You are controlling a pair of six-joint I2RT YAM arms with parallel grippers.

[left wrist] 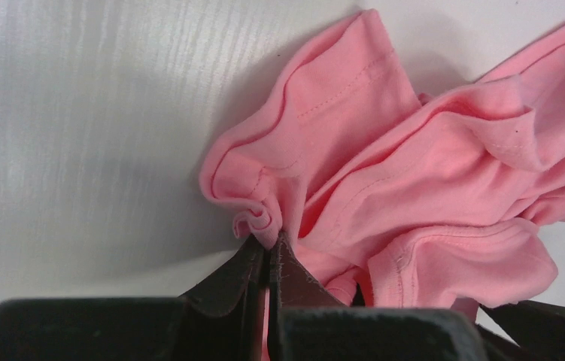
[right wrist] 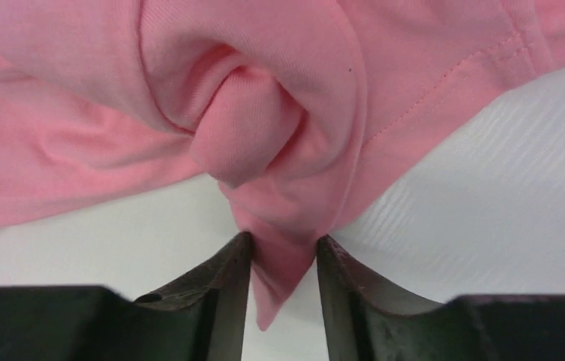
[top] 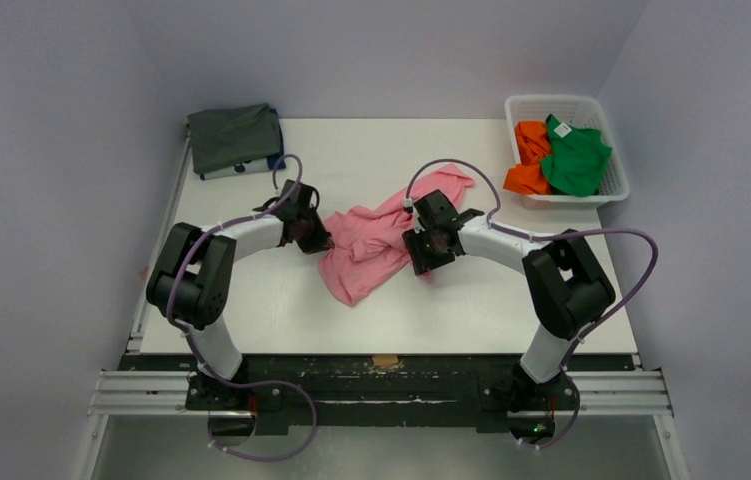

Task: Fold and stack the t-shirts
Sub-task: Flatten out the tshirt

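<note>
A large pink t-shirt (top: 376, 245) lies crumpled in the middle of the white table (top: 371, 320). My left gripper (top: 313, 240) is at its left edge, and in the left wrist view it (left wrist: 270, 244) is shut on a fold of the pink cloth (left wrist: 414, 195). My right gripper (top: 421, 255) is at the shirt's right edge. In the right wrist view it (right wrist: 283, 244) is closing on a bunched corner of the pink cloth (right wrist: 264, 75) between its tips, with a gap left between the fingers. A folded dark grey t-shirt (top: 234, 137) lies on a blue one (top: 251, 168) at the back left.
A white lattice basket (top: 563, 102) at the back right corner holds an orange t-shirt (top: 529, 150) and a green one (top: 578, 158). Purple cables loop over both arms. Walls close in the table on the left, right and back.
</note>
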